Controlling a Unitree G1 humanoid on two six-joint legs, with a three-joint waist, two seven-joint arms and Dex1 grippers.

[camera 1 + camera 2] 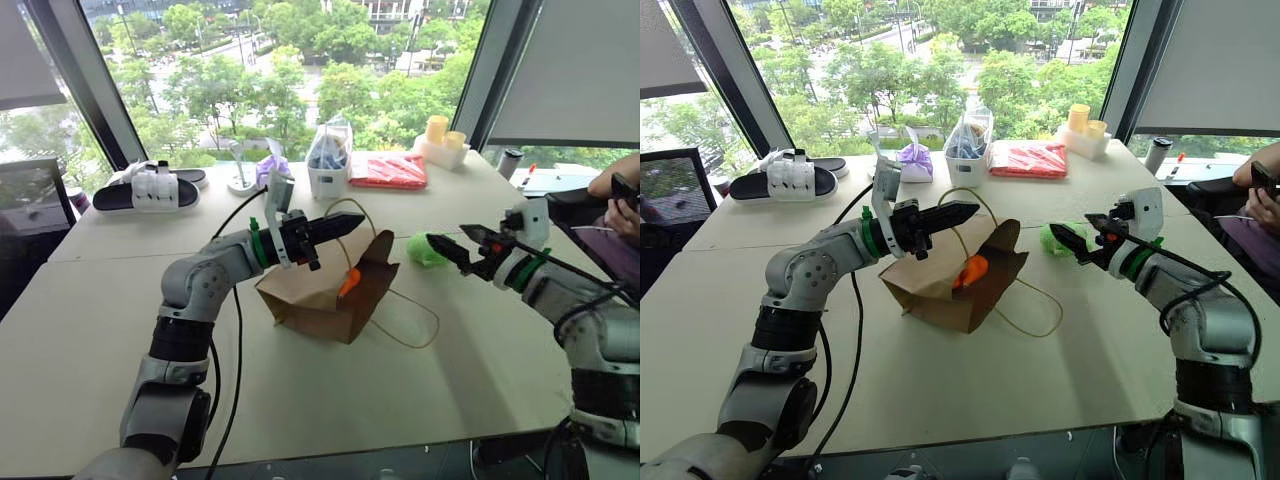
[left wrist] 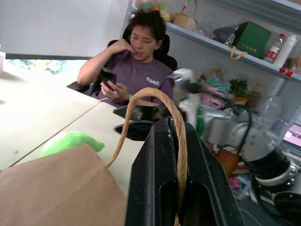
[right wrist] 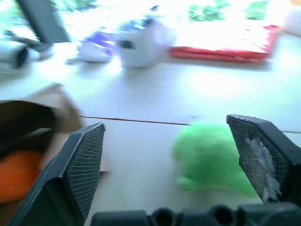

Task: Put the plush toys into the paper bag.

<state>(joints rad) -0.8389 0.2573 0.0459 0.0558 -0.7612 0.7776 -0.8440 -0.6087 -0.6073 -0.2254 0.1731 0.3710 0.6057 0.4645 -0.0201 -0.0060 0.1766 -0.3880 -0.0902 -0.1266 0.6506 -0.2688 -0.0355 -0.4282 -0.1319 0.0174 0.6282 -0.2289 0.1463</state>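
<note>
Spreading its fingers wide, the right hand [image 1: 447, 243] faces the green plush toy [image 1: 427, 249] lying just ahead, while the left hand [image 1: 345, 224] pinches the paper bag [image 1: 320, 293] handle [image 2: 179, 136].

One legible text: white letters "TUAO" across the chest of the purple shirt [image 2: 141, 77] worn by the seated person. The green box [image 2: 251, 37] on the shelf [image 2: 225, 44] bears a gold mark, too small to read. No other legible markings.
</note>
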